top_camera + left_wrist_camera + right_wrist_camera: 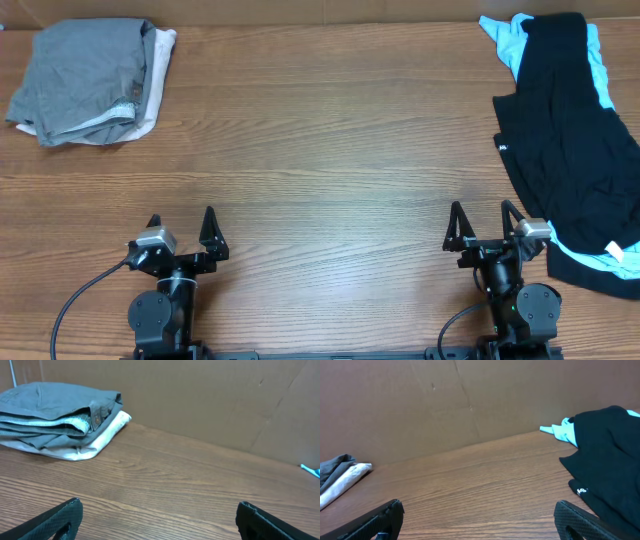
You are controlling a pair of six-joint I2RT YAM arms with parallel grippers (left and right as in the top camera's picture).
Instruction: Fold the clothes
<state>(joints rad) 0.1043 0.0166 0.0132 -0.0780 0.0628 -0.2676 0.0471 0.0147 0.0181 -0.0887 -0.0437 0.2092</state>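
Note:
The grey shorts (82,78) lie folded at the far left corner of the table, on top of a white garment (155,75). In the left wrist view the shorts (55,407) show as a folded stack with the paler waistband at the edge. My left gripper (183,230) is open and empty near the front edge, far from the shorts; its jaws (159,512) frame bare wood. My right gripper (484,222) is open and empty at the front right; its jaws (479,512) also frame bare wood.
A black garment (570,140) with a light-blue garment (510,40) under it lies along the right side, close to my right gripper. It also shows in the right wrist view (607,455). A brown cardboard wall (200,395) backs the wooden table (330,150).

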